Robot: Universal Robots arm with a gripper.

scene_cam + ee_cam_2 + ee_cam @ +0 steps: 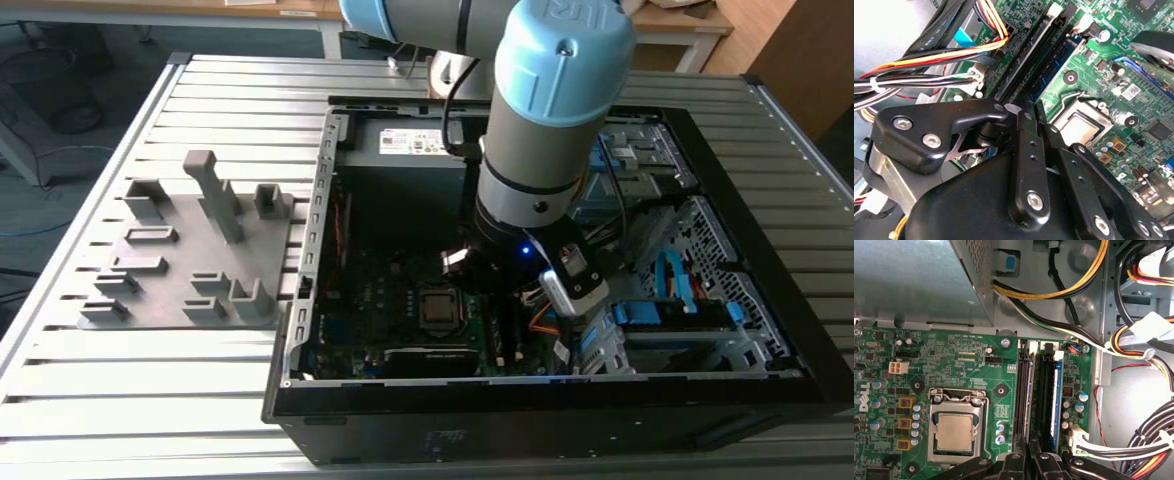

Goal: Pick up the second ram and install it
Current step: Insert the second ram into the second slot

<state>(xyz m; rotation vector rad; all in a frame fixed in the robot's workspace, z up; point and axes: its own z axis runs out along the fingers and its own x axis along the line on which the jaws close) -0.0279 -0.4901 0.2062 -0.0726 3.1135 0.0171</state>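
Fingers: the fingers [1015, 465] are drawn almost together, leaving only a thin gap; in both wrist views a thin dark stick runs out from that gap, so I judge they are pinching it.
Second ram: the second ram [1026, 405] stretches straight ahead of the fingers, lying along the second memory slot from the processor [955, 432], its far end at a white latch [1022, 344].
Step in hand: seating, by my reading; the stick is lined up with the slot, but whether it is fully pressed home cannot be told.
What the move calls for: a straight push down, the stick kept parallel to the slot, the latches free to close.
Neighbouring slot: a second black slot [1045, 400] runs just beside the fingers, on the side away from the processor.
Tight edges: a cable bundle [1149, 440] crowds beyond that slot; the grey power supply box [914, 280] stands past the ram's far end.
Open room: mainly above the board.
Farther out: the grey holder block [187, 260] rests on the bench [80, 400], well apart from the fingers.
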